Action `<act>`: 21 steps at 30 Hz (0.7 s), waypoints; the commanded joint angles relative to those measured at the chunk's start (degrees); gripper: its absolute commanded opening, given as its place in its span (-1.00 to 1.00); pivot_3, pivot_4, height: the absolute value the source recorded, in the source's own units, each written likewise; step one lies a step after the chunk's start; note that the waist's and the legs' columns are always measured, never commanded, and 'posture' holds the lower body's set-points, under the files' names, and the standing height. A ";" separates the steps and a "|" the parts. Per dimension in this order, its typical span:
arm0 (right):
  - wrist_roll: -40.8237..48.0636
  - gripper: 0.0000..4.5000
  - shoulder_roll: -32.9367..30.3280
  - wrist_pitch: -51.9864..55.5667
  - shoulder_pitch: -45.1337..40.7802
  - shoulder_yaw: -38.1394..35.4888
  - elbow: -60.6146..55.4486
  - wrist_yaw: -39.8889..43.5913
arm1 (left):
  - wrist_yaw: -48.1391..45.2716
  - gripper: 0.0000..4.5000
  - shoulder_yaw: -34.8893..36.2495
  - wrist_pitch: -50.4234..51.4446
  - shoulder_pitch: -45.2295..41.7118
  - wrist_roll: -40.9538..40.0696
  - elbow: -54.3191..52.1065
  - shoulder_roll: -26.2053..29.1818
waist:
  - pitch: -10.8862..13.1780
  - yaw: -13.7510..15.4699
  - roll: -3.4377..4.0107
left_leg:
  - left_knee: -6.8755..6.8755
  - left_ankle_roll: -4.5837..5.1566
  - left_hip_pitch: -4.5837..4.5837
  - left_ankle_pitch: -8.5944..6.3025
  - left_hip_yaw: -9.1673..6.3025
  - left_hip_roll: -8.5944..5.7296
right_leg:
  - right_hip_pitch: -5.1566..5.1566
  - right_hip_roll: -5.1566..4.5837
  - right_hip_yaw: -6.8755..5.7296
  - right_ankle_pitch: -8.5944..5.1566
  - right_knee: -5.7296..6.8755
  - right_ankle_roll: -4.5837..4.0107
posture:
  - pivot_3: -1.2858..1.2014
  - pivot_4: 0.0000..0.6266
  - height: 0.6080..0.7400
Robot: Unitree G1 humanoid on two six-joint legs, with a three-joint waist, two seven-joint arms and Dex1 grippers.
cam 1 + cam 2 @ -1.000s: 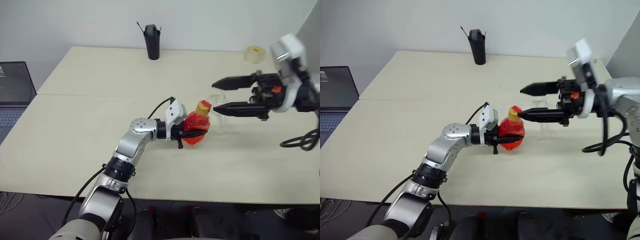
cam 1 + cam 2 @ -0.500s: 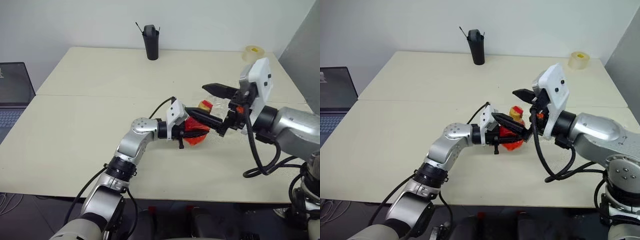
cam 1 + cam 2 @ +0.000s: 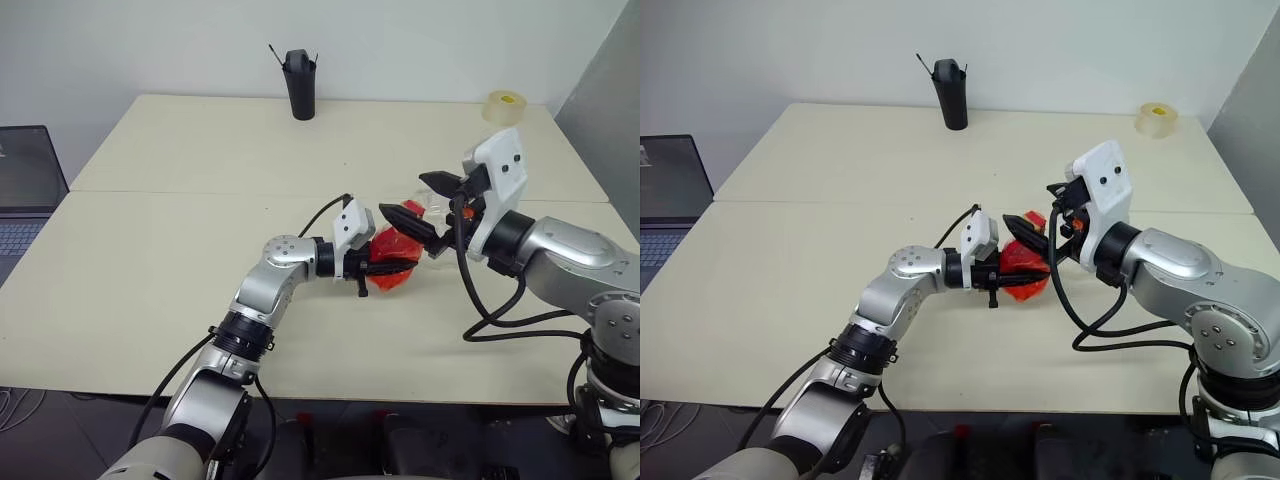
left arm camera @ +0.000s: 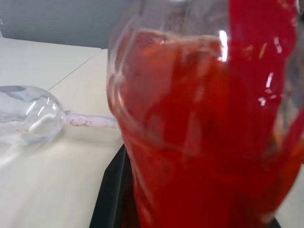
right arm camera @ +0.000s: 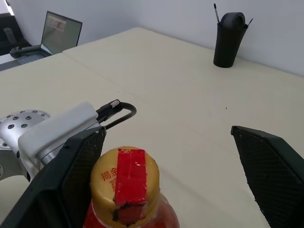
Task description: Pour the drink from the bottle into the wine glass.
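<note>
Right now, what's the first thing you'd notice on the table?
The bright red bottle in the middle of the table, squeezed in the left claw. The right claw hangs wide open around its yellow cap. A black cup stands far back.

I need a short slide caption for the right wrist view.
Open right hand straddling the yellow cap of the bottle.

I see the bottle [image 5: 126, 190] with a yellow cap crossed by a red strip, its drink [image 4: 199, 142] translucent red-orange; the wine glass [image 4: 28, 116] is clear and colourless. Toward the pale cream table's [image 3: 200, 150] far edge stands a black cup [image 3: 300, 85]; a yellowish tape roll [image 3: 504, 106] sits at the far right corner.
</note>
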 commanded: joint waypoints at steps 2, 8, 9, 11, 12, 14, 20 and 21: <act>-1.98 1.00 -1.41 -2.06 0.90 -2.96 0.45 2.18 | 0.31 -0.59 1.53 -1.02 -0.75 -1.04 -2.64 0.03 | 0.00 0.01 0.00 | 0.00 0.00 0.00 0.00 0.00 0.00 | 0.00 0.00 0.00 0.00 -0.01 0.00 | 0.03 -0.52 1.00; 2.99 1.00 -4.38 -1.93 4.60 -10.23 -1.60 5.75 | 0.67 -0.59 1.58 -1.04 -0.75 -1.13 -2.62 0.19 | 0.00 0.03 0.00 | 0.00 0.01 0.00 -0.01 -0.01 0.00 | 0.01 -0.01 -0.01 0.00 -0.02 0.00 | 0.03 -0.52 1.00; 4.38 1.00 -5.02 -1.93 5.75 -12.10 -1.81 6.36 | 0.70 -0.59 1.56 -1.11 -0.81 -1.11 -2.51 0.16 | 0.00 0.04 0.00 | 0.00 0.01 0.00 -0.01 0.00 0.00 | 0.01 0.00 0.00 0.00 -0.02 0.00 | 0.03 -0.52 1.00; 6.98 1.00 -6.67 -2.10 8.51 -15.85 -2.15 7.88 | 0.71 -0.59 1.48 -1.36 -0.98 -0.96 -2.23 0.12 | 0.00 0.06 0.00 | 0.00 0.01 0.00 -0.01 0.00 -0.01 | 0.01 -0.01 0.00 0.00 -0.02 0.00 | 0.03 -0.52 1.00; 8.21 1.00 -7.73 -2.19 10.06 -17.54 -2.46 8.87 | 0.70 -0.59 1.47 -1.45 -1.10 -0.92 -2.10 0.09 | 0.00 0.07 0.00 | 0.00 0.02 -0.01 -0.01 0.00 -0.01 | 0.01 -0.01 0.00 0.00 -0.02 0.00 | 0.03 -0.52 1.00; 10.84 1.00 -10.01 -2.02 12.81 -20.25 -3.18 10.89 | 0.63 -0.59 1.52 -1.48 -1.31 -0.90 -1.91 0.11 | 0.00 0.12 0.00 | -0.01 0.02 -0.01 -0.01 0.00 -0.02 | 0.02 -0.01 0.00 0.00 -0.04 0.00 | 0.03 -0.52 1.00; 17.60 1.00 -12.46 -1.94 11.00 -16.67 -3.52 11.60 | 0.43 -0.59 1.66 -1.97 -1.74 -0.63 -1.21 0.35 | 0.00 -0.28 0.00 | -0.03 0.03 0.08 -0.01 0.07 -0.01 | 0.04 0.09 0.06 0.00 0.03 0.00 | 0.03 -0.52 1.00; 18.53 1.00 -11.79 -2.09 9.64 -14.75 -3.66 11.08 | 0.47 -0.59 1.67 -1.99 -1.76 -0.61 -1.19 0.31 | 0.00 -0.32 0.00 | -0.03 0.03 0.11 -0.01 0.10 -0.01 | 0.04 0.09 0.10 0.00 0.05 0.00 | 0.03 -0.52 1.00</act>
